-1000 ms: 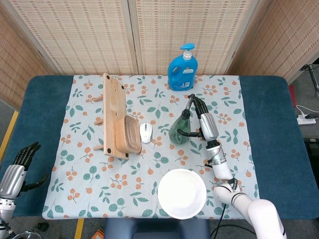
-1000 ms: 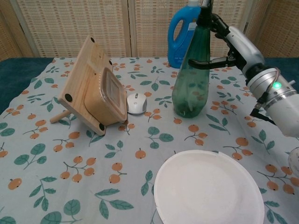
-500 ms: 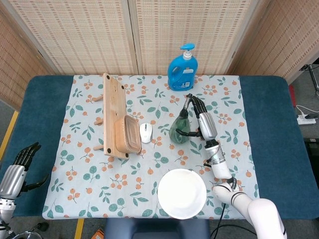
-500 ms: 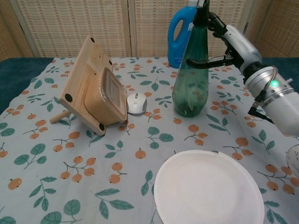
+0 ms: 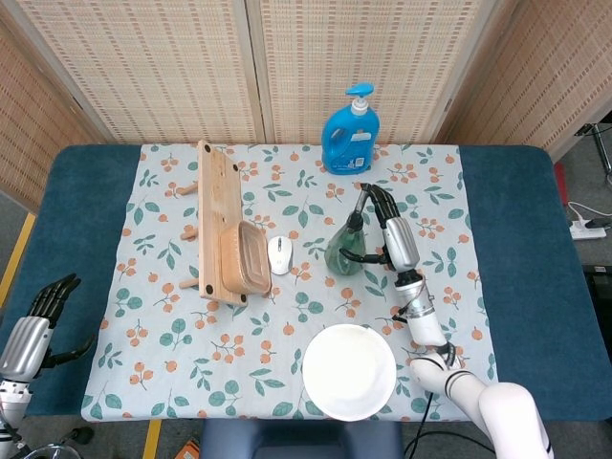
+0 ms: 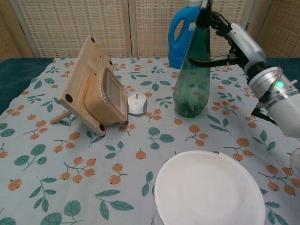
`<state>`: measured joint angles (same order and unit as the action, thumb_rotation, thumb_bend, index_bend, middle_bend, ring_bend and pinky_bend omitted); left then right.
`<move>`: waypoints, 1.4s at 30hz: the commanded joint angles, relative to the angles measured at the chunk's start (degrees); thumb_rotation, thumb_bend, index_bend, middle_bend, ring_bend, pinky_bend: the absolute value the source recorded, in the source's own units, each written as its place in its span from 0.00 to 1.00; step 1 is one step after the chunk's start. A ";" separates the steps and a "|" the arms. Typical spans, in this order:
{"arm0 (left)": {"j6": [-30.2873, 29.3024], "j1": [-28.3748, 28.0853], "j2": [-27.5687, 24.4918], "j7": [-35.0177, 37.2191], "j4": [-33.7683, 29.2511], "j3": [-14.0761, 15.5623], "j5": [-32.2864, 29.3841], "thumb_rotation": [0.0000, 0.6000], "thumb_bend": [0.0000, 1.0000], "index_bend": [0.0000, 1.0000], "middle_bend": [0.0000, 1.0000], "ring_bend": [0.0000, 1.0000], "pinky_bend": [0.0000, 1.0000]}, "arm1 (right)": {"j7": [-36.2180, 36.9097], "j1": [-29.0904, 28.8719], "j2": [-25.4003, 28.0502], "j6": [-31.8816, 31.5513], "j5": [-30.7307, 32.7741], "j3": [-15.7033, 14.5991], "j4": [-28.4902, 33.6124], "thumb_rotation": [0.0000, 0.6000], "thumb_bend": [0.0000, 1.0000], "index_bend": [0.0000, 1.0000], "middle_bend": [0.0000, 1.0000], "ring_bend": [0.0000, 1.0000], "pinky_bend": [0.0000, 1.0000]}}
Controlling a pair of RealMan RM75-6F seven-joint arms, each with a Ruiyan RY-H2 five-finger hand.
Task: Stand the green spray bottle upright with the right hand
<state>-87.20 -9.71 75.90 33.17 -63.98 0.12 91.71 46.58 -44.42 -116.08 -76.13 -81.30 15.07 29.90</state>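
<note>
The translucent green plastic spray bottle stands upright right of centre on the leaf-patterned tabletop, in front of the blue detergent jug. The right robot hand grips its neck. At lower left, the left robot hand hangs empty, fingers apart.

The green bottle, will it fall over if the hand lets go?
Maybe. The bottle is tall and narrow at the top, so a nudge up there could tip it. Its wide base sits on the cloth, which should help. It looks nearly empty, so probably light.
</note>
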 commanded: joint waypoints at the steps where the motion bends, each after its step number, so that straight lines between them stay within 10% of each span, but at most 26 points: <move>1: -0.13 0.04 0.03 -0.08 -0.03 0.02 0.06 1.00 0.26 0.00 0.00 0.00 0.00 | 0.12 0.29 0.30 0.36 0.05 -0.13 0.51 1.00 0.00 0.00 0.06 0.00 0.00; 42: 0.19 -0.17 0.05 -0.45 -0.14 0.23 0.20 1.00 0.26 0.01 0.00 0.00 0.00 | 1.63 1.91 4.19 2.13 2.33 3.29 12.11 1.00 0.00 0.00 0.06 0.00 0.00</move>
<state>-87.01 -9.88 75.95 32.72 -64.12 0.35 91.91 48.12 -42.57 -111.94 -74.04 -79.03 18.31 41.92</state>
